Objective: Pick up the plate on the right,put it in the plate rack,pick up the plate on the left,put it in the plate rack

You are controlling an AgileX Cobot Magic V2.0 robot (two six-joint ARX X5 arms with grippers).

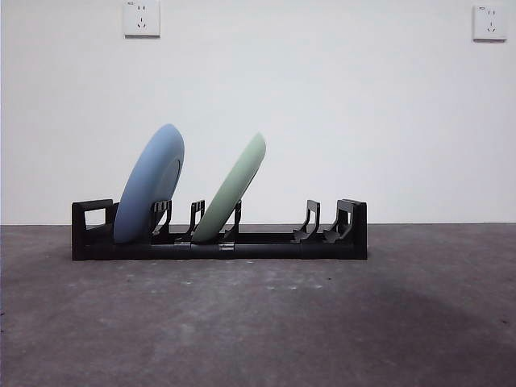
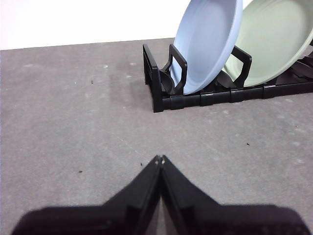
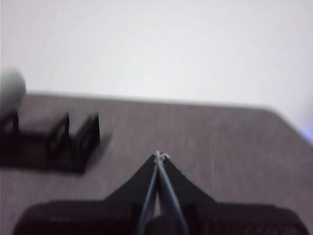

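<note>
The long black plate rack (image 1: pixel 266 242) stands across the middle of the grey table. A blue plate (image 1: pixel 151 193) leans in its left slots and a pale green plate (image 1: pixel 234 187) leans in slots just right of it. The left wrist view shows the blue plate (image 2: pixel 208 41), the green plate (image 2: pixel 274 41) and the rack (image 2: pixel 205 95) a little ahead of my left gripper (image 2: pixel 160 159), which is shut and holds nothing. My right gripper (image 3: pixel 159 155) is shut and empty too, off beyond the rack's right end (image 3: pixel 73 142). The front view shows neither arm.
The rack's right-hand slots (image 1: pixel 322 226) hold nothing. A white wall with two sockets (image 1: pixel 142 18) rises behind the table. Bare grey tabletop (image 1: pixel 266 322) lies in front of the rack.
</note>
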